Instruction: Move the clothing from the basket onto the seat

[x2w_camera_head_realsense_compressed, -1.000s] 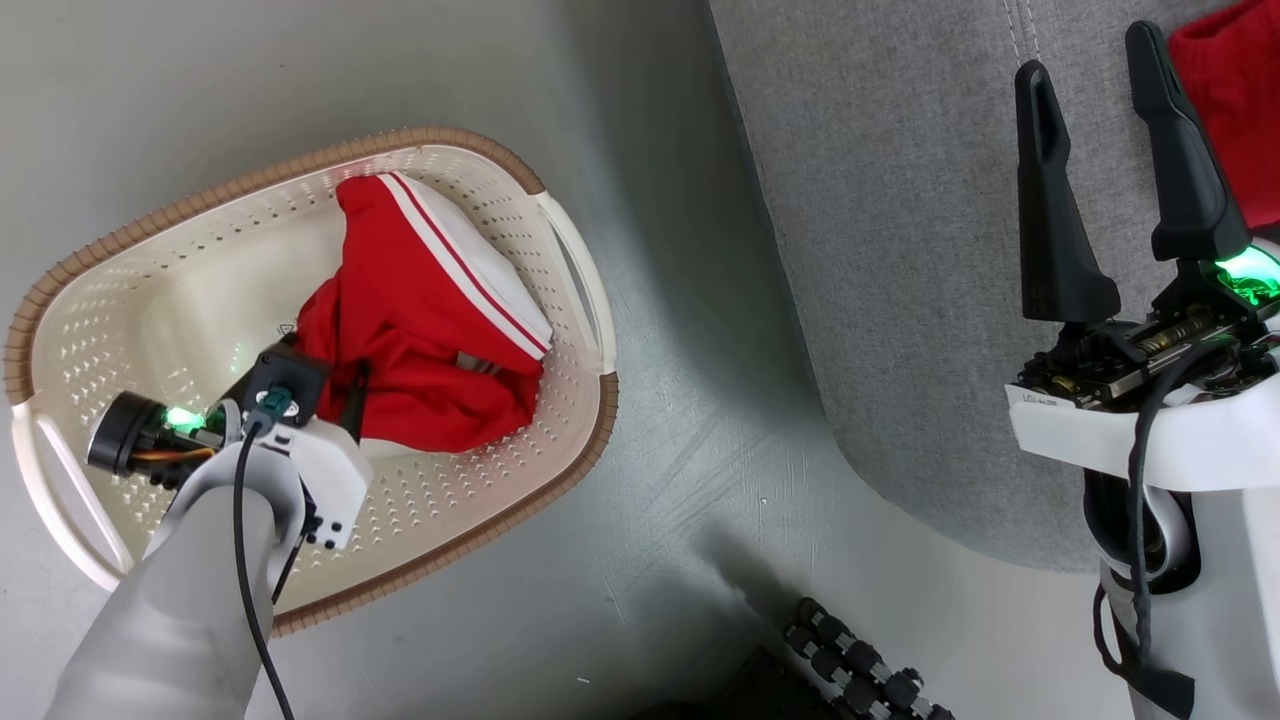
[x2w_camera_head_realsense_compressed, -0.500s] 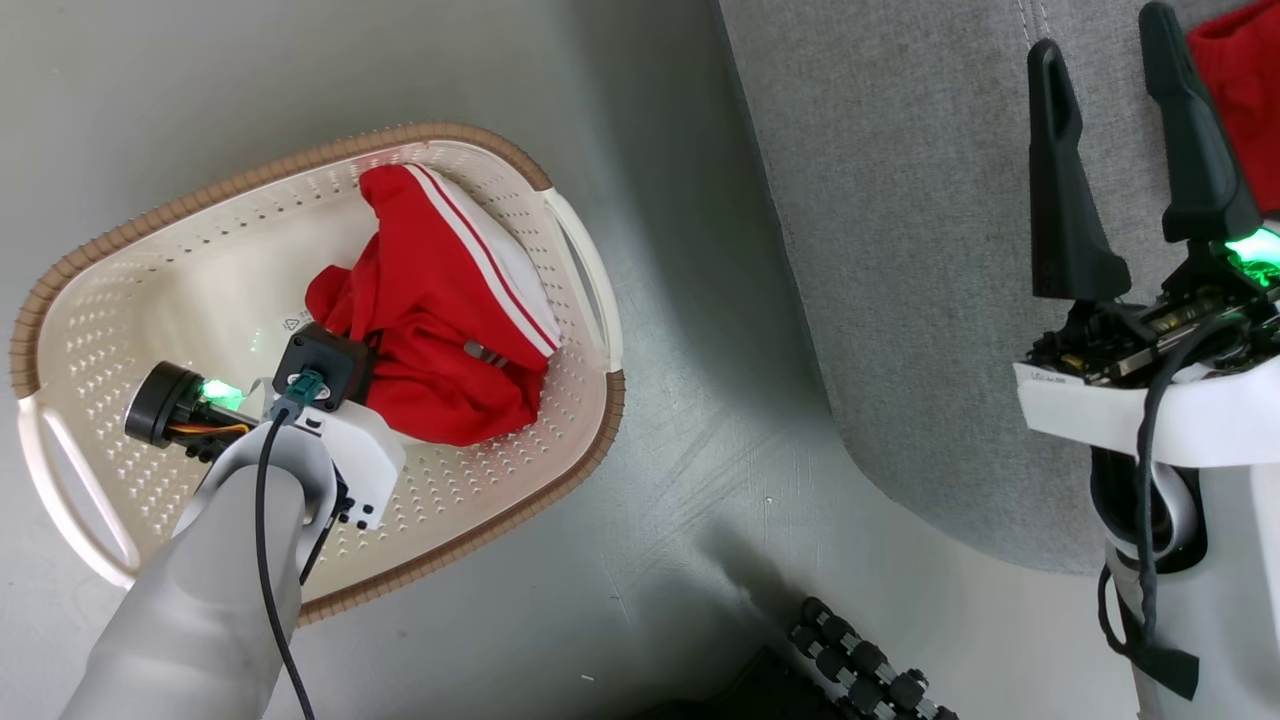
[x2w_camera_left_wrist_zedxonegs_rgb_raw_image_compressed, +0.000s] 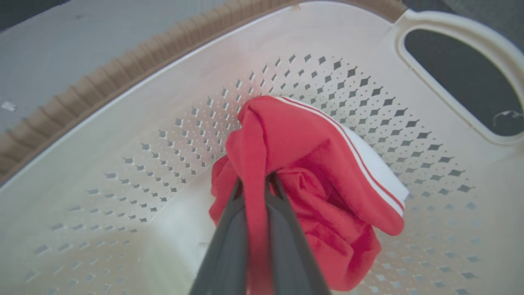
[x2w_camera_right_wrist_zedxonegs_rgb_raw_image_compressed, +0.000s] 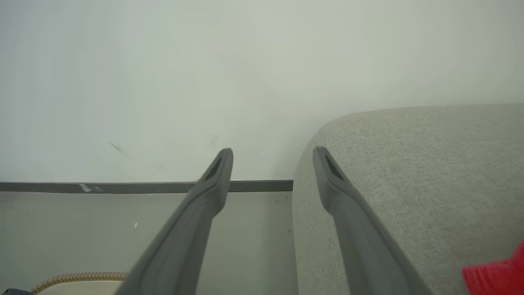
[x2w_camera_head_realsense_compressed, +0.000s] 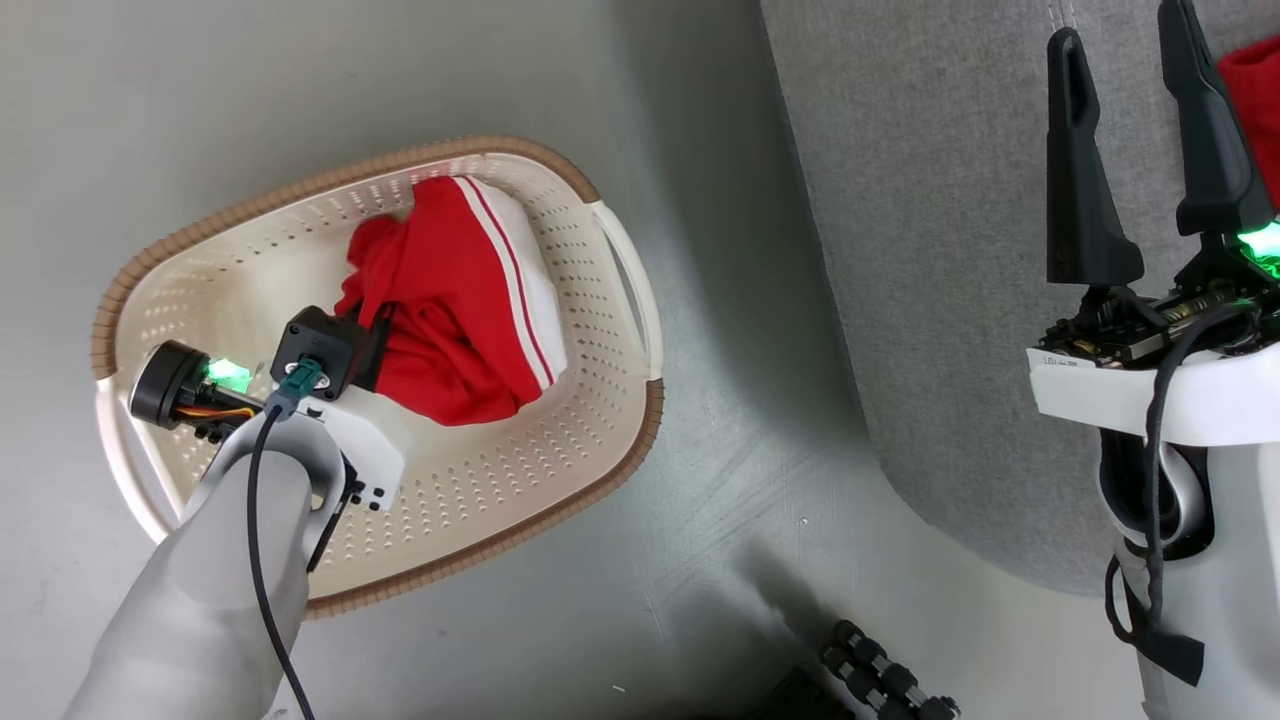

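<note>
Clothing lies in two places: one red garment (x2w_camera_head_realsense_compressed: 450, 320) sits bunched in the basket (x2w_camera_head_realsense_compressed: 300, 195) near a handle, and a second garment (x2w_camera_head_realsense_compressed: 1255, 100) lies on the sofa (x2w_camera_head_realsense_compressed: 950, 250). The left gripper (x2w_camera_left_wrist_zedxonegs_rgb_raw_image_compressed: 256, 184) is clamped on a fold of the basket's garment. The right gripper (x2w_camera_head_realsense_compressed: 1120, 30) hangs over the sofa's edge, fingers spread, holding nothing. The basket stands on the floor (x2w_camera_head_realsense_compressed: 720, 480) beside the sofa.

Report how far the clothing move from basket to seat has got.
Done: one red garment lies on the seat. In hand: the left gripper is shut on the other garment, bunched inside the basket. Left: lift it out and carry it to the seat. The right gripper is open over the seat, empty.
</note>
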Motion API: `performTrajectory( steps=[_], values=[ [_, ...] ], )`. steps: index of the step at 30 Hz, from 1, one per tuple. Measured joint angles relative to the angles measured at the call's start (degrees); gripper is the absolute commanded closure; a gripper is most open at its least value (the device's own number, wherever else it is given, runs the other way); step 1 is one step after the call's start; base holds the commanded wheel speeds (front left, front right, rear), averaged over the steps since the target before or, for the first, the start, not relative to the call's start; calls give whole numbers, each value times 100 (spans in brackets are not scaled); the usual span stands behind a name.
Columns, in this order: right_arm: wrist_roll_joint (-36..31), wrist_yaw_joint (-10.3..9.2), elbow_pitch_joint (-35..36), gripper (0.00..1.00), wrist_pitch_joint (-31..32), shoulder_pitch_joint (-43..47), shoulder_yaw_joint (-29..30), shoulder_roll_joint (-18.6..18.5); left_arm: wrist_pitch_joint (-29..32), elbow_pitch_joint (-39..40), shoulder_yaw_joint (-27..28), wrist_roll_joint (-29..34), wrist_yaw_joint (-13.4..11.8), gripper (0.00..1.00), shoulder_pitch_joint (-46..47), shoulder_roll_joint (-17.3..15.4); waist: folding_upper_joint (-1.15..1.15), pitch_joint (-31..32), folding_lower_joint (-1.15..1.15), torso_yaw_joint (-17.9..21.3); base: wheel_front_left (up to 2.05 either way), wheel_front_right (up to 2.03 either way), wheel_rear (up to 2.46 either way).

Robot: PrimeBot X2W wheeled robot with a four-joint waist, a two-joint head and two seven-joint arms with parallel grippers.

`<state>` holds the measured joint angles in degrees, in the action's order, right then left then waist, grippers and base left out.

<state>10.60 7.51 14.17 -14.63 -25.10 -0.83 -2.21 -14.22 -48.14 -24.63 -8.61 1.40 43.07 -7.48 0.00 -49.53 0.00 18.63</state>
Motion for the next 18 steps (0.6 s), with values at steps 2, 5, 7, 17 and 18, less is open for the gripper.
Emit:
performTrajectory(
  steps=[2,5,7,17,18],
  values=[
    [-2,0,-48,0,-1,-8,-3,0,0,325,70,-9,-32,100,-119,-19,0,78,0,-85,0,0,0],
    [-9,0,-164,0,-1,-18,-30,-3,0,721,144,-53,-59,100,-155,-19,0,167,0,-172,0,0,0],
    [-11,0,-222,0,-1,-30,-34,-3,-1,1003,198,-53,-85,100,-193,-30,0,234,0,-232,0,0,0],
    [-271,0,-673,0,-1,-121,-38,-14,-7,2265,491,-67,-304,100,-720,-178,0,707,0,-537,0,0,0],
    [-303,0,-716,0,0,-121,-40,-15,-7,2352,515,-97,-324,100,-759,-187,0,758,0,-562,0,0,0]
  ],
)
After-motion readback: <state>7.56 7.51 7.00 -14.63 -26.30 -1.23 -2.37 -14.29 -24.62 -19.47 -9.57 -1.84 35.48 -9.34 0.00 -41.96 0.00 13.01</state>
